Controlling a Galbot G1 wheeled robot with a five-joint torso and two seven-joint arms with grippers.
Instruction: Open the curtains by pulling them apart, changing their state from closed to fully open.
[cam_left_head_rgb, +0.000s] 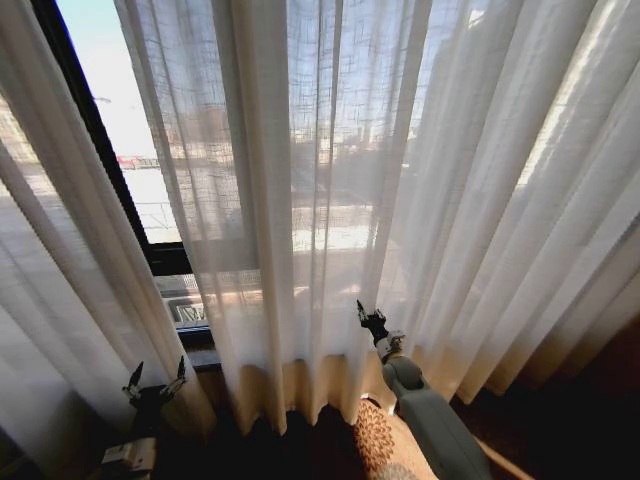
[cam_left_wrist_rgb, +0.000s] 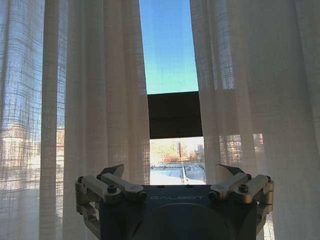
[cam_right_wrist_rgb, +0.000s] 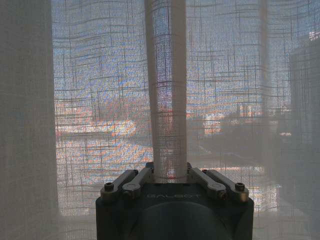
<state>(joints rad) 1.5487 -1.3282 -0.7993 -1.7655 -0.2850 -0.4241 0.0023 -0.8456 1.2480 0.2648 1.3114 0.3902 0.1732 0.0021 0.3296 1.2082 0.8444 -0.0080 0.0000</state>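
- Sheer white-cream pleated floor-length curtains (cam_left_head_rgb: 330, 200) hanging across the window, already parted at the left, with a gap showing sky, a street scene and the dark window frame bar (cam_left_head_rgb: 95, 130).
- Left gripper (cam_left_head_rgb: 154, 381) low at the left, in front of that gap beside the left panel, fingers (cam_left_wrist_rgb: 112, 181) spread wide, touching no fabric.
- Right gripper (cam_left_head_rgb: 371, 322) raised at the lower centre, pressed into the middle panel, fingers (cam_right_wrist_rgb: 131, 181) drawn close and pinching 1 vertical pleat (cam_right_wrist_rgb: 169, 100) of the curtain.
- Patterned rug (cam_left_head_rgb: 372, 440) on the floor below the hem.
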